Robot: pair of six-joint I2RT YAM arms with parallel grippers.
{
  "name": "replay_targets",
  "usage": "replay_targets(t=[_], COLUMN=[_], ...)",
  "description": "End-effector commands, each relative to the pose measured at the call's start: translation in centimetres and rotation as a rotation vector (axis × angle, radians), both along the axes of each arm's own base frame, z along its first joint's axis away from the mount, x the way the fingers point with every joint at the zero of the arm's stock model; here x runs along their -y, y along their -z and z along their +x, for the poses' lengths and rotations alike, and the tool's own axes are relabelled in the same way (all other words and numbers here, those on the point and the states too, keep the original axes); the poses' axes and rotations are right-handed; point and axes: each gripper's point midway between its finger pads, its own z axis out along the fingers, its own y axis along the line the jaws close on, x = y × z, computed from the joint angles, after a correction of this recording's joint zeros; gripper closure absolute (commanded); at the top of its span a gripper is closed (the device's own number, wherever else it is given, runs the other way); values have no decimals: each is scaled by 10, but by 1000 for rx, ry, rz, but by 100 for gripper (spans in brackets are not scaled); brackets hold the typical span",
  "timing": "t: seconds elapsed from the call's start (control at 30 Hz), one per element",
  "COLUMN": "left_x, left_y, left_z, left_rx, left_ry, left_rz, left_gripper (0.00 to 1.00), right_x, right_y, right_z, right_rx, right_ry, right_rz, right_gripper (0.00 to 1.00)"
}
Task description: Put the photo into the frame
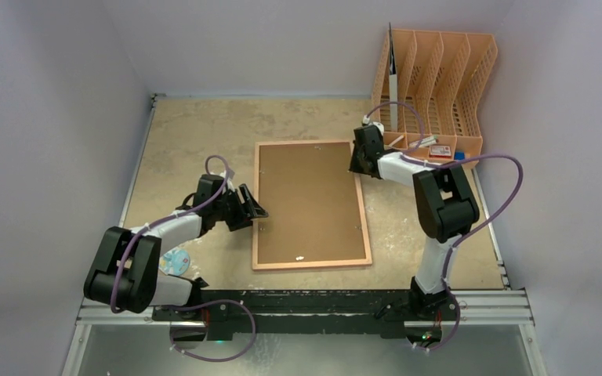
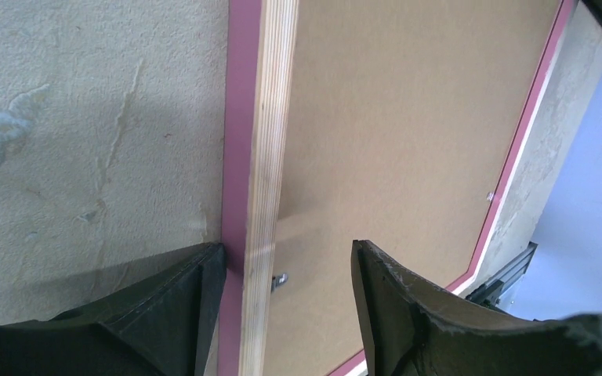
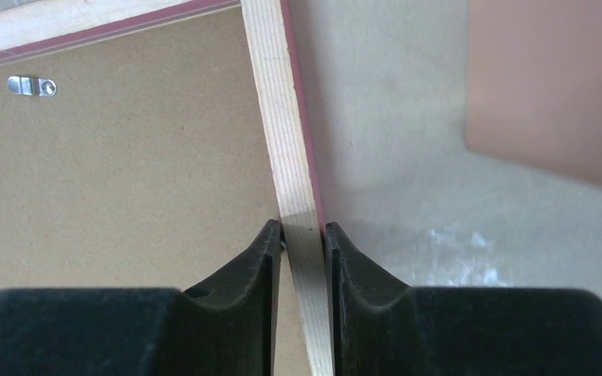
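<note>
My left gripper stood open astride the left rail of the frame, which lay face down on the table, long axis running away from my bases; hardboard backing filled it, the photo nowhere in sight. My right gripper clamped the right rail near the far corner.

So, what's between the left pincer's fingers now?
The wooden side rail of the frame; the left pincer straddles it, open. Seen in left wrist view.
</note>
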Motion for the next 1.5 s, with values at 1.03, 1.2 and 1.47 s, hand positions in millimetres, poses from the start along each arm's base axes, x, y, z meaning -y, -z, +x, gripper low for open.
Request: replay_targets(t=[1.03,1.2,1.47], left_x=[-20,-21,-20], left_y=[3,7,9], left_z=[37,33,32], left_rx=[27,7,-4], left_ry=[-78,-74,-66], left_rz=[186,197,194], left_gripper=[42,44,44], right_x=[-104,-111,-90], right_y=[-84,-74,-58], right_z=[61,60,60], right_rx=[264,273,210], right_ry=[-435,-610,-687], right_rz=[-278,-345,-516], right_gripper=[36,36,36])
